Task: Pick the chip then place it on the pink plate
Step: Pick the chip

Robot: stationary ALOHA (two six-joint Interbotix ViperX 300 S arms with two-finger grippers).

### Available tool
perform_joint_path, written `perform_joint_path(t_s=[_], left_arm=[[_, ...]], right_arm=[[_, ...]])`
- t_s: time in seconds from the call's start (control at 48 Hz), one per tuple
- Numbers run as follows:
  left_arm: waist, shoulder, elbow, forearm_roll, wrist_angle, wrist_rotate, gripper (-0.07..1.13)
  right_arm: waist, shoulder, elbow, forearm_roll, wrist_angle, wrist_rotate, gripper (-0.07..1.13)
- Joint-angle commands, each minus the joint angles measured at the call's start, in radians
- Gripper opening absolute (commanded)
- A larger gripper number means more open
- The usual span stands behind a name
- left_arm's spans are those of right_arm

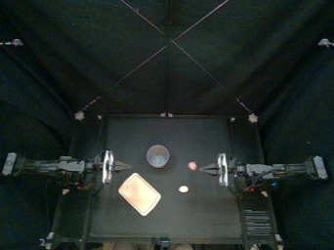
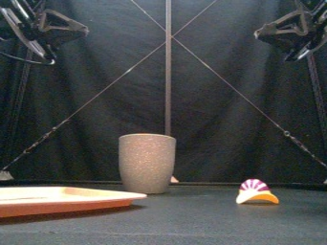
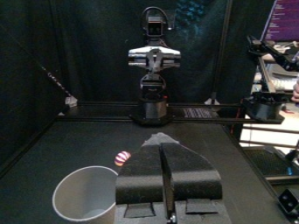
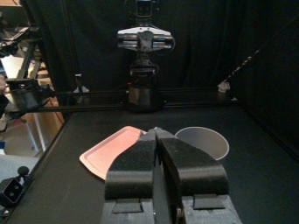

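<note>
The chip is a small pale piece lying on the table right of the pink plate; in the front view the chip lies low at the right, orange-edged. Both arms rest at the table's sides, well away from it. My left gripper is shut with nothing in it, its jaws pressed together. My right gripper is likewise shut and empty. The plate lies flat at the front left.
A tall grey speckled cup stands upright behind the plate. A small pink-and-white striped toy sits just behind the chip, right of the cup.
</note>
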Motion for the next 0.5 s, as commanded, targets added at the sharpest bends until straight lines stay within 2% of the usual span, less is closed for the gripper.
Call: perform_joint_path(t_s=[0.021,0.333,0.5], left_arm=[[0.002,0.003,-0.003,-0.002,-0.011,-0.003,-0.03],[0.002,0.003,0.005,-0.005,-0.041,0.000,-0.02],[0.006,0.003,0.020,-0.003,-0.071,0.003,-0.02]], right_arm=[[-0.003,0.057,-0.020,0.012,-0.006,0.015,0.10],[-0.018,0.434,-0.152,0.169,0.025,0.163,0.12],[-0.067,0.614,-0.262,0.192,0.245,0.238,0.22]])
